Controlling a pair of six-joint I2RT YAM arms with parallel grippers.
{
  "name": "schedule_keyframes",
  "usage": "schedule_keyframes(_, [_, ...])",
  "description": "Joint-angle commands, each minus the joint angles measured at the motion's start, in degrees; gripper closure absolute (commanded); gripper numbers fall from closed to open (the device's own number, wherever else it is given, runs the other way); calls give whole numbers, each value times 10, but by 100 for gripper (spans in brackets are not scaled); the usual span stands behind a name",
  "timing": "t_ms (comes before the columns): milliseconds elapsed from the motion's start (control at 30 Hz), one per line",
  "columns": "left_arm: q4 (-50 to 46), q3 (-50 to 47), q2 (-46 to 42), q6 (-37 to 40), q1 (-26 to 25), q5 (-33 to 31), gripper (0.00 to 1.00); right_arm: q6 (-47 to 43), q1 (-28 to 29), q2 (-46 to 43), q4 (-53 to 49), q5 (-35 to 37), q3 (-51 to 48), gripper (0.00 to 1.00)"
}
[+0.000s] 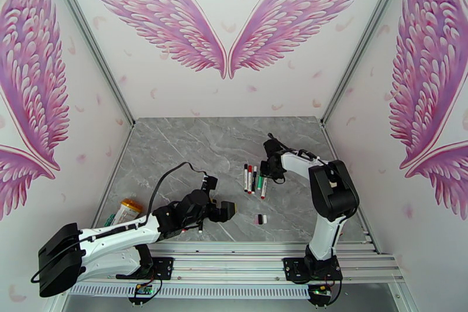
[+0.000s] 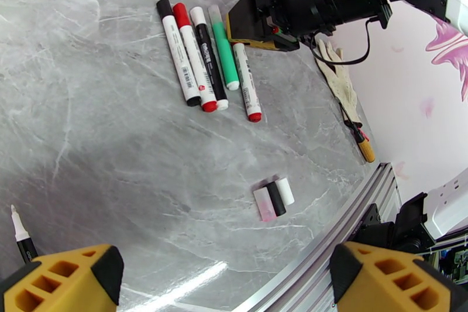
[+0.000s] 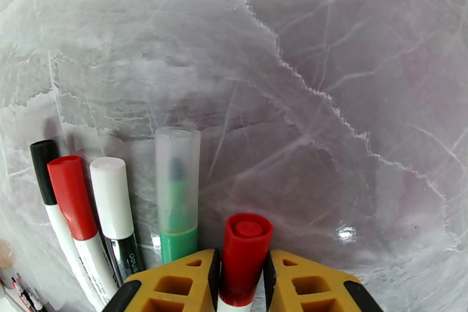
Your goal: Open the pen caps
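A grey marble table point(image 1: 175, 149) sits inside a booth whose walls are painted with pink wings. Two arms are bolted at the table's near edge.

The left arm point(image 1: 111, 240) lies low over the near left of the table. Its pincer point(image 2: 227, 266) is spread wide and holds nothing. The right arm point(image 1: 330, 190) reaches to the middle of the table, toward the right. Its pincer point(image 3: 243, 266) is narrow, with a yellow finger pressed to each side of the red cap point(image 3: 245, 249) of one pen.

A white glove point(image 2: 339, 76) lies at the table's right edge.

Five pens point(image 2: 207, 58) lie side by side in a row at the middle, all still capped. From left to right their far-end caps are black, red, white and frosted clear over a green barrel. The last is the gripped red one, which sits slightly nearer than the others.

One uncapped pen point(image 2: 22, 240) lies just beside the left pincer's left finger, its white tip bare.

Three loose caps point(image 2: 273, 199), pinkish, black and white, lie touching one another. They are near the front edge, between the two arms and well apart from the row.
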Motion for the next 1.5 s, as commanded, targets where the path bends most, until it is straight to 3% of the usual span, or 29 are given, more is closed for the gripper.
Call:
schedule_keyframes(0, [7, -1, 5, -4, -4, -1, 1, -19, -4, 26, 2, 24, 25, 70])
schedule_keyframes(367, [14, -1, 4, -7, -6, 1, 1, -29, -4, -8, 1, 31, 22, 78])
schedule_keyframes(700, [85, 6, 21, -15, -3, 55, 1, -9, 13, -204, 10, -17, -72, 78])
schedule_keyframes(933, [169, 37, 64, -16, 6, 119, 2, 73, 53, -381, 65, -107, -143, 79])
schedule_keyframes(1200, [228, 78, 102, -33, 10, 169, 5, 199, 111, -486, 162, -160, -208, 81])
schedule_keyframes(1467, [282, 89, 131, -64, 12, 213, 22, 274, 163, -534, 250, -156, -255, 82])
